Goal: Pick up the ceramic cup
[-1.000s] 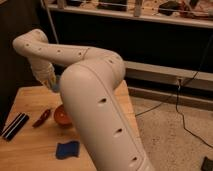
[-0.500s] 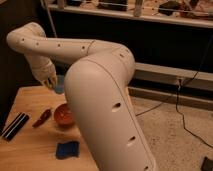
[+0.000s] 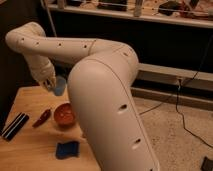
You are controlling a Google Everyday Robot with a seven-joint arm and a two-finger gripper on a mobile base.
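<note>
Camera view showed the gripper [image 3: 51,83] closed around the small light-blue ceramic cup [image 3: 59,86], held above the wooden table [image 3: 30,150]; lifting straight and level seemed wisest, avoiding the red-orange bowl [image 3: 64,114].

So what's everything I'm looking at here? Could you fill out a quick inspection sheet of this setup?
Surface: wooden table.
Job's things: light-blue ceramic cup, held above the table's far edge.
Clutter: red-orange bowl; dark red item left of it; black bar near the left edge; blue cloth-like piece in front.
Grippers: gripper at the cup's left side, gripping it.
Cables: black cable trailing over the speckled floor.
Surroundings: dark shelving behind, cluttered on top.
</note>
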